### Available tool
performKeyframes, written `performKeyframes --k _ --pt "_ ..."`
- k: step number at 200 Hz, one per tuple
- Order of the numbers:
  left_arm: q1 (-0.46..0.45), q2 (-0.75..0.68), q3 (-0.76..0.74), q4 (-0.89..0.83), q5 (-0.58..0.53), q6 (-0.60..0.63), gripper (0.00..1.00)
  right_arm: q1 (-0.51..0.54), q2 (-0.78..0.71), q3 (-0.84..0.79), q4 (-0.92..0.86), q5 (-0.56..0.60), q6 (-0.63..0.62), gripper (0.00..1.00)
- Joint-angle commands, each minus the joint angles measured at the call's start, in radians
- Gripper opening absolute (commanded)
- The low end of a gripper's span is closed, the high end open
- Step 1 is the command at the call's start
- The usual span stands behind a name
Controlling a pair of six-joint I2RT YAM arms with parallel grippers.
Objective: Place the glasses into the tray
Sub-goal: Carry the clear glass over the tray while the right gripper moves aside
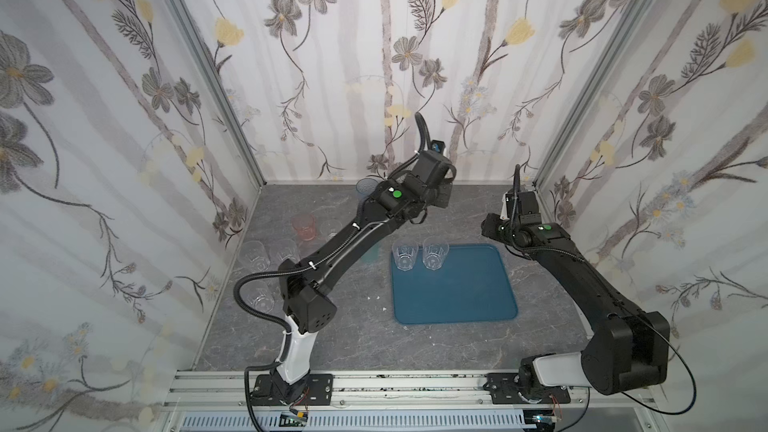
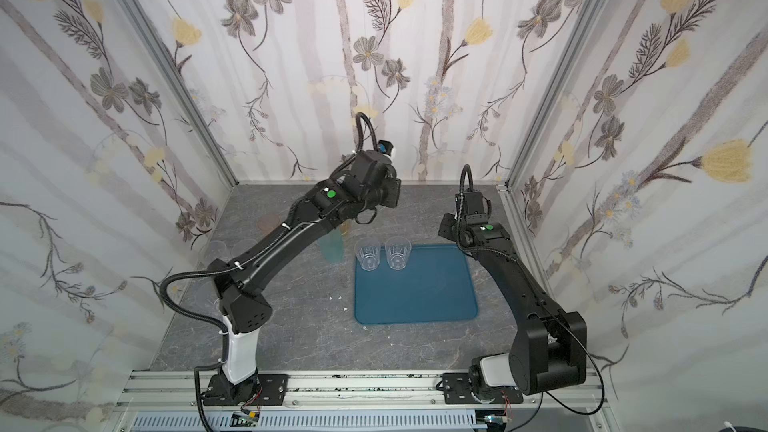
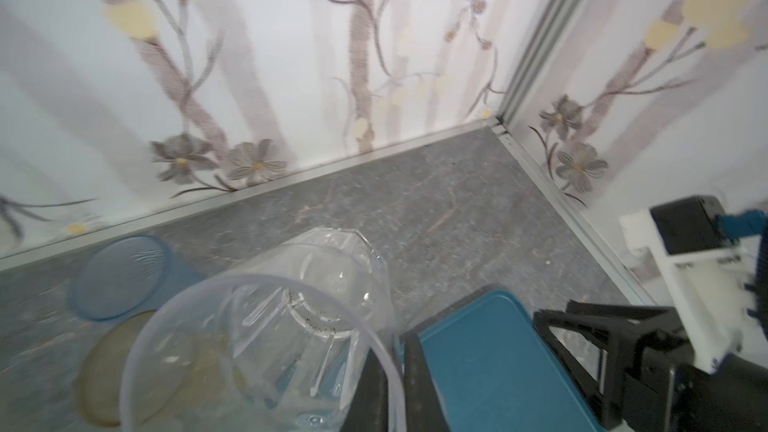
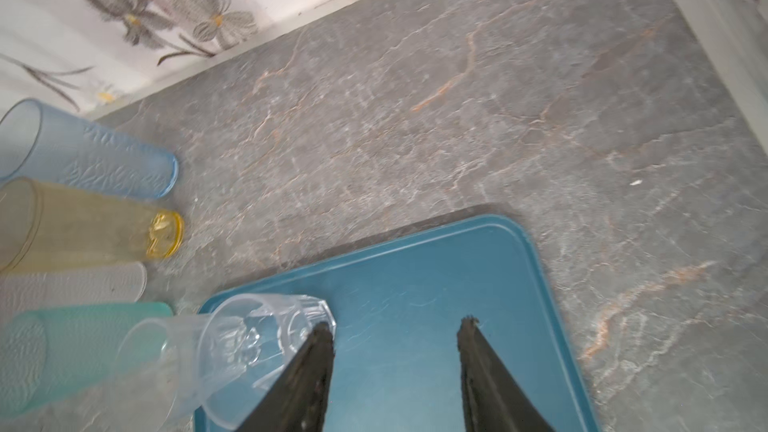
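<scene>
The blue tray (image 1: 457,297) (image 2: 415,297) lies right of the middle. Two clear glasses (image 1: 405,255) (image 1: 435,252) stand upright at its far left corner. My left gripper (image 3: 395,344) is shut on the rim of a clear faceted glass (image 3: 299,317), held tilted above the table by the tray's (image 3: 490,359) far edge. In both top views the arm hides that glass. My right gripper (image 4: 395,330) hangs open over the tray (image 4: 436,276) with nothing between its fingers. A clear glass (image 4: 257,338) stands just outside one finger.
Blue (image 4: 91,155), amber (image 4: 95,230), frosted (image 4: 75,284) and teal (image 4: 62,347) glasses stand in a row left of the tray. A pink glass (image 1: 303,227) and several clear glasses (image 1: 253,255) stand by the left wall. Walls close in the back and both sides.
</scene>
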Motion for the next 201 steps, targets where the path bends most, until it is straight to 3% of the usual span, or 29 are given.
performKeyframes --k 1,41,92,152,182,201 --pt "-0.046 0.095 0.086 -0.03 0.057 -0.007 0.0 -0.065 -0.03 -0.041 0.04 -0.018 0.026 0.49" --pt "-0.101 0.218 0.111 -0.028 0.132 -0.024 0.0 -0.175 -0.066 -0.126 0.065 -0.074 0.02 0.49" --pt "-0.151 0.34 0.142 -0.028 0.187 -0.019 0.0 -0.177 -0.056 -0.161 0.092 -0.099 0.03 0.49" --pt "-0.159 0.399 0.08 -0.03 0.204 -0.011 0.0 -0.176 -0.047 -0.188 0.095 -0.103 0.024 0.49" --pt "-0.159 0.402 0.058 -0.03 0.213 0.0 0.05 -0.17 -0.037 -0.196 0.1 -0.125 0.022 0.49" --pt "-0.159 0.4 0.058 -0.031 0.212 0.003 0.14 -0.165 -0.025 -0.185 0.089 -0.133 0.014 0.48"
